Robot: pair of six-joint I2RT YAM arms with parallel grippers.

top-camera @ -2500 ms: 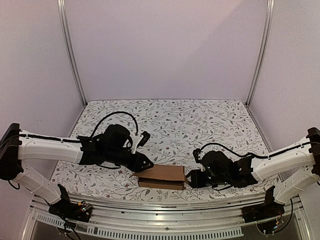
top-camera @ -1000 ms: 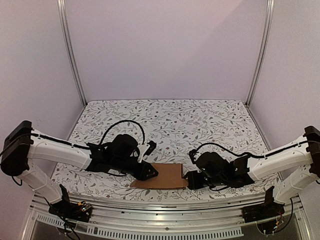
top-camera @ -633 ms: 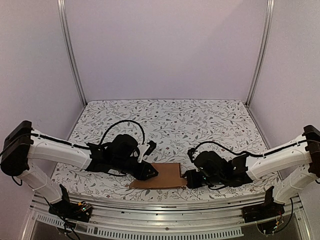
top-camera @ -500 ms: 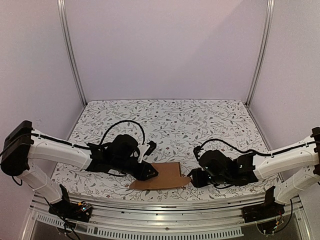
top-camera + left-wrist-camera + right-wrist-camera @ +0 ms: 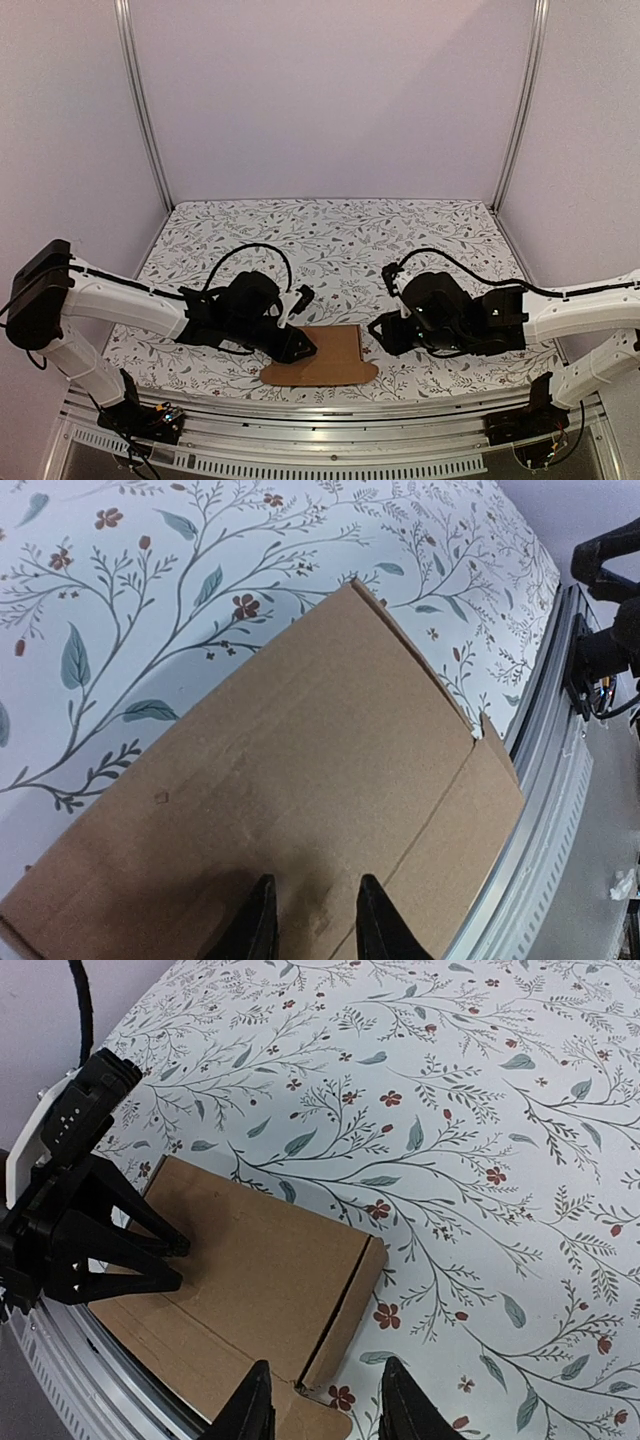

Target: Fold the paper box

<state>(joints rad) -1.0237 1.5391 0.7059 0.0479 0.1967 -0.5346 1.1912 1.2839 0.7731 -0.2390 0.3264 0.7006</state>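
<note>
The paper box is a shallow brown cardboard box with its lid down and front flap sticking out, lying near the table's front edge. It fills the left wrist view and shows in the right wrist view, where a narrow side flap stands slightly raised along its right edge. My left gripper is open, its fingertips pressing down on the box's left part; it also shows in the right wrist view. My right gripper is open and empty, hovering above the box's right edge.
The table has a floral cloth. An aluminium rail runs along the near edge, right beside the box. Metal posts and purple walls enclose the back and sides.
The cardboard stood as a shallow box 2.5 s ago and is still one, now with its lid down. My left gripper moved onto it. My right gripper lifted away from its right end.
</note>
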